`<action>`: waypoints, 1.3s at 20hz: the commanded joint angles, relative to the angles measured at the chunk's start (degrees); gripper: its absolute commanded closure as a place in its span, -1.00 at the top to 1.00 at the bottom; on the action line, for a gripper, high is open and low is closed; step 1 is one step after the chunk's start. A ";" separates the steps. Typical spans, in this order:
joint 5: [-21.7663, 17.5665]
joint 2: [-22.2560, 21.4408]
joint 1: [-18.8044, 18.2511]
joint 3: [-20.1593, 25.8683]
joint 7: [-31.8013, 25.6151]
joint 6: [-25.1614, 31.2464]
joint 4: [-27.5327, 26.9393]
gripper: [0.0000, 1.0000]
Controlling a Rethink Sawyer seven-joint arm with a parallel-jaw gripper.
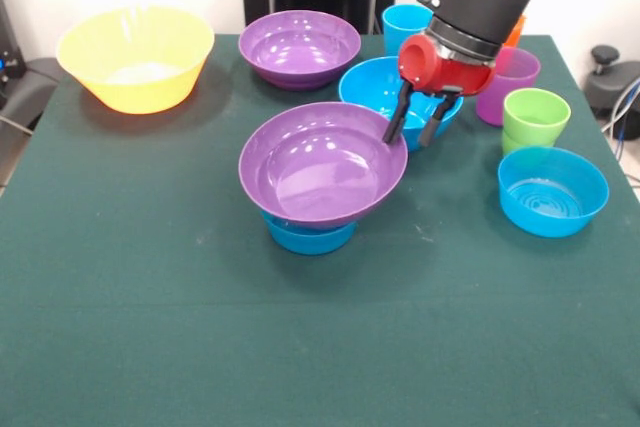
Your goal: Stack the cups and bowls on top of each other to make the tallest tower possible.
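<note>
The gripper (413,133) hangs at the upper right rim of the wide purple bowl (322,162), its two dark fingers a little apart with the bowl's rim between them; whether one finger touches the rim I cannot tell. That purple bowl sits on a small blue bowl (310,235) at the centre of the frame, forming the tower so far, and it overhangs its narrower base all round, so a sideways nudge from the fingers could tip or slide it off. Just behind the gripper lies the large blue bowl (385,82), partly hidden by the arm, and a careless lift could catch its edge. The right of the frame is crowded: the purple cup (508,82), green cup (536,117) and another small blue bowl (552,190) stand close together. The yellow bowl (136,55) and second purple bowl (299,47) sit along the top. The lower half of the green table (150,327) offers open room.
</note>
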 commanded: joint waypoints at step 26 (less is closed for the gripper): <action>1.77 -2.67 0.58 4.29 3.49 9.67 1.92 1.00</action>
